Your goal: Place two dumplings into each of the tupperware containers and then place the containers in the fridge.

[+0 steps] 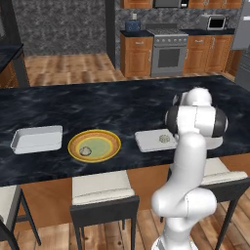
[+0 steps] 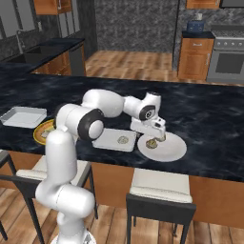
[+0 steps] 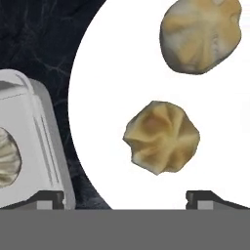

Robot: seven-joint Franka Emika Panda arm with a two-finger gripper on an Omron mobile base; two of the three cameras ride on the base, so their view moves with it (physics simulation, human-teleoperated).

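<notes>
My gripper [image 2: 153, 139] is open and hangs just above a round white plate [image 2: 174, 151], with nothing between its fingertips [image 3: 49, 199]. Two dumplings lie on that plate: one [image 3: 162, 137] straight ahead of the jaws and another [image 3: 201, 35] farther on. Beside the plate is a tupperware container [image 2: 107, 142] holding one dumpling [image 2: 123, 140]; it also shows in the left base view as a tray [image 1: 146, 142]. The other tupperware container [image 1: 36, 139] lies empty at the far left. The fridge [image 1: 243, 44] stands at the room's right edge.
A yellow-rimmed green plate [image 1: 105, 139] with one dumpling [image 1: 85, 151] sits between the two trays on the dark marble counter [image 1: 122, 105]. Stools [image 1: 102, 193] line the near edge of the counter. A steel oven [image 1: 168, 56] stands at the back wall.
</notes>
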